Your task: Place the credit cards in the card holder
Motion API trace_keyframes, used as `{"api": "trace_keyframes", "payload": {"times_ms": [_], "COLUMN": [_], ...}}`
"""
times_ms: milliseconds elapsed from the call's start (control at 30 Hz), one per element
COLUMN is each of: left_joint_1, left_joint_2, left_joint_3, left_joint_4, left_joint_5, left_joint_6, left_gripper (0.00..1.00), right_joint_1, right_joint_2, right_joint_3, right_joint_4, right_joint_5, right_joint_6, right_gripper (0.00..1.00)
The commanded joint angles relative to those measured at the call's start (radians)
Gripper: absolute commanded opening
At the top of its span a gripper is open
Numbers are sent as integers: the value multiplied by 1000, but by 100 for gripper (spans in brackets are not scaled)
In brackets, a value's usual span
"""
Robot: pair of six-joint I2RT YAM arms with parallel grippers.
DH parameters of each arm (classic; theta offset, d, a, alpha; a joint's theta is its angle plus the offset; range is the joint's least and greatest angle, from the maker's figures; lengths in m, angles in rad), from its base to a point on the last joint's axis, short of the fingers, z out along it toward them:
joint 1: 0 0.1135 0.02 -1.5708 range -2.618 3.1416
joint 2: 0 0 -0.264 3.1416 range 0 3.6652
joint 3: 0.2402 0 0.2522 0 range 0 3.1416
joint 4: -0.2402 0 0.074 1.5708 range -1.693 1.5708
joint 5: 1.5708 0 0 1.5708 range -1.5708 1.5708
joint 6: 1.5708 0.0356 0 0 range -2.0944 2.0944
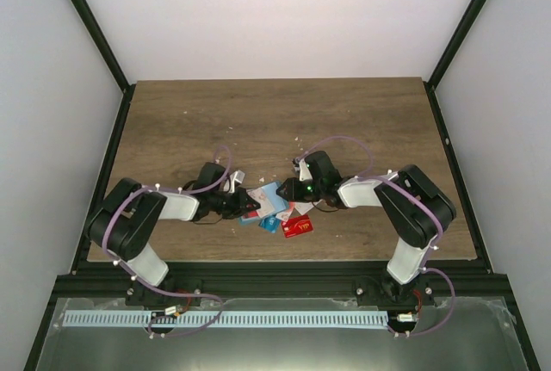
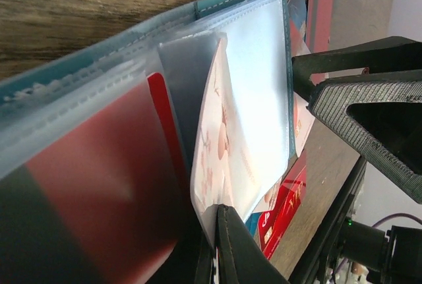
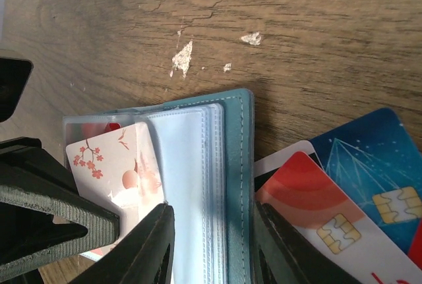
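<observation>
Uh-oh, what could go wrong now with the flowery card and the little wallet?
The flowery card looks bent among the clear sleeves; pushed more, it might crease or pop out. The left hand and right hand crowd the wallet, so they might bump. Loose cards lie right beside it and could get shoved.

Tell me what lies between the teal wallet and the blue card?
A red-and-white chip card lies between the card holder and blue card, in the right wrist view.
</observation>
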Motion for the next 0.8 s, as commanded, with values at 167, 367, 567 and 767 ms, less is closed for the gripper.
{"api": "trace_keyframes", "payload": {"times_ms": [167, 367, 567, 767], "left_joint_1": [6, 5, 6, 7], "left_joint_2": [96, 123, 141, 121], "left_joint_3": [14, 44, 67, 66], "left_joint_4": [-82, -87, -94, -154], "left_joint_5": [41, 50, 53, 25], "left_joint_6": [48, 53, 48, 59], "left_gripper": [4, 4, 4, 4], "right_joint_1": [5, 5, 5, 5], "right_joint_2": [54, 55, 59, 64], "right_joint_3": [-3, -2, -2, -1], "right_joint_4": [-100, -99, -92, -96], "right_joint_5": [-15, -24, -34, -29], "right_joint_6": [-6, -8, -3, -5], "right_gripper": [35, 34, 33, 33]}}
